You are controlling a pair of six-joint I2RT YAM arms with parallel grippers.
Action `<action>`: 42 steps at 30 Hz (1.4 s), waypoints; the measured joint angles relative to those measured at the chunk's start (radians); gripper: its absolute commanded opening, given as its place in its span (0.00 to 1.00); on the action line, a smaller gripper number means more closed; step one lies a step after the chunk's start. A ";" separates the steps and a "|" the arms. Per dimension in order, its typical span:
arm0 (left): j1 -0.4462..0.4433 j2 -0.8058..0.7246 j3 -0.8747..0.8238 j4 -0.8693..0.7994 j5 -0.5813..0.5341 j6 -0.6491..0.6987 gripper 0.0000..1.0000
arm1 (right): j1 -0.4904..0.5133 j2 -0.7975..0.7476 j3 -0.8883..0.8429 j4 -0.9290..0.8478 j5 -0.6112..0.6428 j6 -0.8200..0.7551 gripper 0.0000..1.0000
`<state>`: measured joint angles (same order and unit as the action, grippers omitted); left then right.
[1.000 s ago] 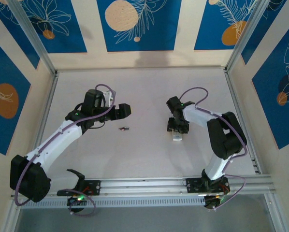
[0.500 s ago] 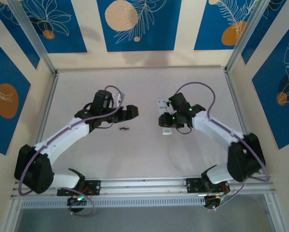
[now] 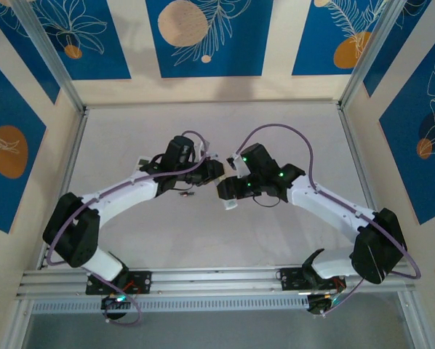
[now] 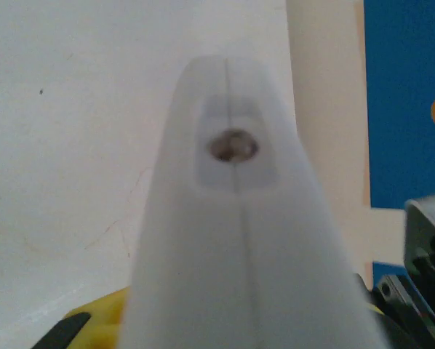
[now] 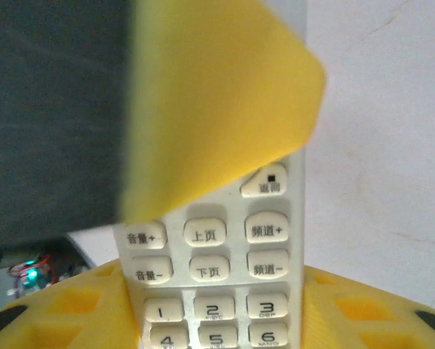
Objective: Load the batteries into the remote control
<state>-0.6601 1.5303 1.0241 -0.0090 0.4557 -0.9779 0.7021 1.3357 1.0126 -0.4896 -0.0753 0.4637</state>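
Evidently the two arms meet above the middle of the tabletop (image 3: 203,247), and the step in hand looks like readying the remote (image 5: 217,280) for loading. The right jaws are closed on its lower half, key side toward the right wrist camera, with yellow pads (image 5: 50,302) against both long edges. A dark finger with a yellow face (image 5: 217,102) crosses the remote's top. It is probably the left arm's, and whether it touches cannot be told.

The left jaws are closing on the upper end of the same remote, its back with a small screw recess toward the left wrist camera. One battery (image 3: 188,194) lies loose on the tabletop, just beside the left wrist.

With both jaws full, nothing is free to fetch that battery. The bay is presumably on the remote's back, so the right arm should hold firm and keep that side toward the left. Being slim and round, the battery may roll, so it should be pinched across its middle and seated with its poles matched.
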 measured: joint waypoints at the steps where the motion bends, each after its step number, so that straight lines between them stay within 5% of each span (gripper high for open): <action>1: -0.001 -0.003 -0.002 -0.015 -0.027 -0.013 0.13 | 0.022 -0.003 0.000 0.000 0.042 -0.019 0.78; 5: -0.004 -0.034 0.014 -0.188 -0.202 -0.092 0.13 | 0.206 -0.079 -0.089 0.129 0.285 -0.180 0.86; 10: -0.004 -0.035 0.135 -0.483 -0.380 -0.191 0.10 | 0.349 -0.057 -0.207 0.343 0.534 -0.424 0.77; 18: -0.003 -0.051 0.163 -0.560 -0.436 -0.285 0.11 | 0.348 0.101 -0.199 0.463 0.654 -0.533 0.36; 20: 0.001 -0.058 0.155 -0.553 -0.442 -0.313 0.17 | 0.348 0.101 -0.199 0.470 0.661 -0.526 0.30; 22: 0.008 -0.071 0.131 -0.522 -0.434 -0.322 0.40 | 0.344 0.099 -0.199 0.473 0.660 -0.513 0.26; 24: 0.018 -0.106 0.061 -0.432 -0.409 -0.285 0.71 | 0.314 0.087 -0.195 0.447 0.612 -0.461 0.23; 26: 0.037 -0.159 -0.027 -0.301 -0.364 -0.226 0.87 | 0.247 0.058 -0.187 0.403 0.521 -0.389 0.22; 33: 0.226 -0.256 -0.218 0.290 -0.091 -0.188 0.91 | -0.035 -0.097 -0.150 0.299 0.077 -0.094 0.18; 42: 0.255 -0.051 -0.225 0.901 0.147 -0.404 0.83 | -0.108 -0.248 -0.148 0.376 -0.249 0.179 0.17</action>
<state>-0.4049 1.4788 0.7990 0.8925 0.6029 -1.3819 0.5938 1.0882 0.8642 -0.1139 -0.3244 0.6430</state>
